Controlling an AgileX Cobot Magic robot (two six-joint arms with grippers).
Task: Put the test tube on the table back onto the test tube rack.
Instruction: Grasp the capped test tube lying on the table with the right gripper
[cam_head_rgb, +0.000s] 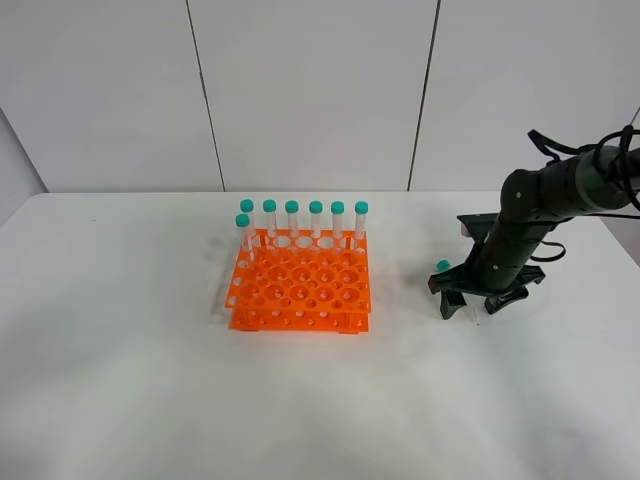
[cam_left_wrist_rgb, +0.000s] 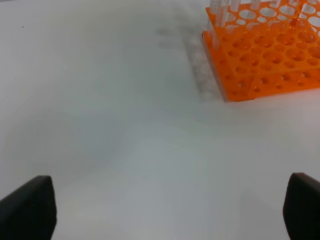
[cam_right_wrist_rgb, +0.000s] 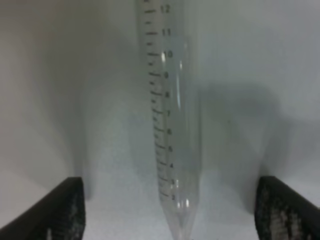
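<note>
Straddling the test tube (cam_right_wrist_rgb: 170, 125) with right fingers (cam_right_wrist_rgb: 55, 212) spread wide, no contact, near right edge of worktop (cam_head_rgb: 120, 400). Holding left fingers (cam_left_wrist_rgb: 27, 210) wide high above the table.

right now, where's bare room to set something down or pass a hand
Bare: the table left of the test tube rack, the wide strip in front of it, and the gap between it and the right gripper. Crowded: the rack's back row of standing tubes, and where that gripper straddles the test tube.
</note>
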